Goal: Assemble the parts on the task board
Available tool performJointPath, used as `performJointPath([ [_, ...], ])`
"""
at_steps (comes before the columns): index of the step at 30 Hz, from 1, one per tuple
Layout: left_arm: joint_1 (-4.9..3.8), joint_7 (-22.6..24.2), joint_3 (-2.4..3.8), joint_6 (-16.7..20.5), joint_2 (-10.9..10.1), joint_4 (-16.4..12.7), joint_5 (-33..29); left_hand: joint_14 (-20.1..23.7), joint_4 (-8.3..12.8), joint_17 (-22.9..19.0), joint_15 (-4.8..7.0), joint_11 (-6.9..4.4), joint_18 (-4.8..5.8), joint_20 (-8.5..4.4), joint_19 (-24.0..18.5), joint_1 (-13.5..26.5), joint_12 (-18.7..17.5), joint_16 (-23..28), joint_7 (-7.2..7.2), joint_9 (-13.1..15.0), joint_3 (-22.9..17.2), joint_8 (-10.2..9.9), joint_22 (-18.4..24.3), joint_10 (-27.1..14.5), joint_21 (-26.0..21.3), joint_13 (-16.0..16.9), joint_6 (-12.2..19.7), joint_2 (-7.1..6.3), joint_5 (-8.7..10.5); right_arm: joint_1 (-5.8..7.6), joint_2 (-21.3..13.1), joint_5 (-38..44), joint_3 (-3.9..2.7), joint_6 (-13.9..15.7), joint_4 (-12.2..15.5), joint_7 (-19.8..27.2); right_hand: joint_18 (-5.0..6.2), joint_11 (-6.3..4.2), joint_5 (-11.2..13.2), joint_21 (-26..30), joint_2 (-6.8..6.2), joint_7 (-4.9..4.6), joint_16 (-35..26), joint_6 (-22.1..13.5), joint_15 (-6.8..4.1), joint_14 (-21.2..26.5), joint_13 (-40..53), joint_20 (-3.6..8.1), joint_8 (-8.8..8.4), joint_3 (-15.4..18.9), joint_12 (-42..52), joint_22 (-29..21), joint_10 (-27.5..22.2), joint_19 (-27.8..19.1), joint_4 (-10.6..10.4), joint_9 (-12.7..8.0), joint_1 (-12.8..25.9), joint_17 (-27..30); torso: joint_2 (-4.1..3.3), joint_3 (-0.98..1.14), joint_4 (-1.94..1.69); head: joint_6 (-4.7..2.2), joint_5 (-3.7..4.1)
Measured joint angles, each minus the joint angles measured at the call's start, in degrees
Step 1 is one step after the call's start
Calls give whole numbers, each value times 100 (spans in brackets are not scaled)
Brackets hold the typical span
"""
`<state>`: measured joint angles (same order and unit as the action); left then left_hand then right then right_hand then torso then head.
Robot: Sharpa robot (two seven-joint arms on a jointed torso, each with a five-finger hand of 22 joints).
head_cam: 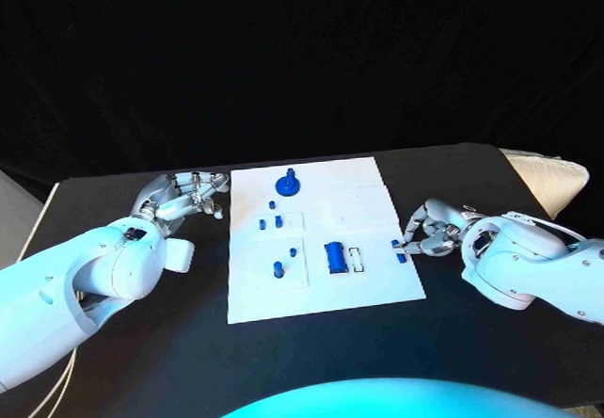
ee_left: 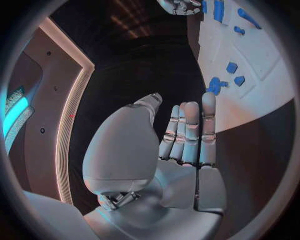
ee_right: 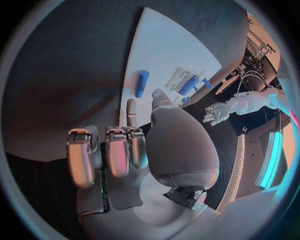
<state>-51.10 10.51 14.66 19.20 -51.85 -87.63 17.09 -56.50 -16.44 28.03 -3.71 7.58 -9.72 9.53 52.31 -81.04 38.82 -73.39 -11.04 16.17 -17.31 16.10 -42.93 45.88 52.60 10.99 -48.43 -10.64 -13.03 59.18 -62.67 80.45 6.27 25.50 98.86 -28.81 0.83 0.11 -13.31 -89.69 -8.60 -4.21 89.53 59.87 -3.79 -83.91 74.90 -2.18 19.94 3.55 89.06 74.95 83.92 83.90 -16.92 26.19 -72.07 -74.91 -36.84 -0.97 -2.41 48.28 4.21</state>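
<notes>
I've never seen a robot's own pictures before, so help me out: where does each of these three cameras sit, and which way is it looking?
Head view: on the robot's head, looking down at the white task board; both arms, left hand and right hand flank it.
Left wrist view: behind the left hand, fingers straight, facing the board's edge.
Right wrist view: behind the right hand, facing the board.
Shared: all see the board and its blue parts; each wrist view catches the other hand.

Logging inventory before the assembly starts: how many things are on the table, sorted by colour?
Blue parts: 8, as far as the head view shows: a knobbed part, a cylinder and 6 small pieces
White task board: 1
Silver hands: 2, left hand and right hand
Total: 11
</notes>
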Motion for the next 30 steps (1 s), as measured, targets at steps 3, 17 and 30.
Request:
performJointPath([
  [3,0,0,0,0,1,0,0,0,0,0,0,0,0,0,0,0,0,0,0,0,0,0,0,0,0,0,0,0,0,-33,67,32,3,-23,-54,-48,0,0,-30,0,0,0,0,0,0,0,5,0,0,3,0,0,0,0,3,0,-2,0,0,-2,-3,2,-8],
  [17,2,0,0,-1,-6,-2,0,0,0,0,0,0,0,0,0,0,0,0,0,0,0,0,1,0,0,-5,0,0,0,-121,245,228,-8,-118,-221,-187,0,0,-129,0,131,17,0,58,0,0,4,0,4,16,0,-1,0,0,16,5,-132,0,-4,-3,-1,32,-32],
  [30,3,-2,0,-1,-22,-10,0,0,-25,-6,0,0,0,0,0,0,-1,0,0,-7,24,34,-3,0,0,-4,0,0,0,-156,322,367,-31,-153,-215,-200,0,-63,-504,1,28,80,23,162,-22,-22,3,22,-103,-1078,22,-2,22,22,30,-88,-1060,1,-1,-5,3,55,-44],
])
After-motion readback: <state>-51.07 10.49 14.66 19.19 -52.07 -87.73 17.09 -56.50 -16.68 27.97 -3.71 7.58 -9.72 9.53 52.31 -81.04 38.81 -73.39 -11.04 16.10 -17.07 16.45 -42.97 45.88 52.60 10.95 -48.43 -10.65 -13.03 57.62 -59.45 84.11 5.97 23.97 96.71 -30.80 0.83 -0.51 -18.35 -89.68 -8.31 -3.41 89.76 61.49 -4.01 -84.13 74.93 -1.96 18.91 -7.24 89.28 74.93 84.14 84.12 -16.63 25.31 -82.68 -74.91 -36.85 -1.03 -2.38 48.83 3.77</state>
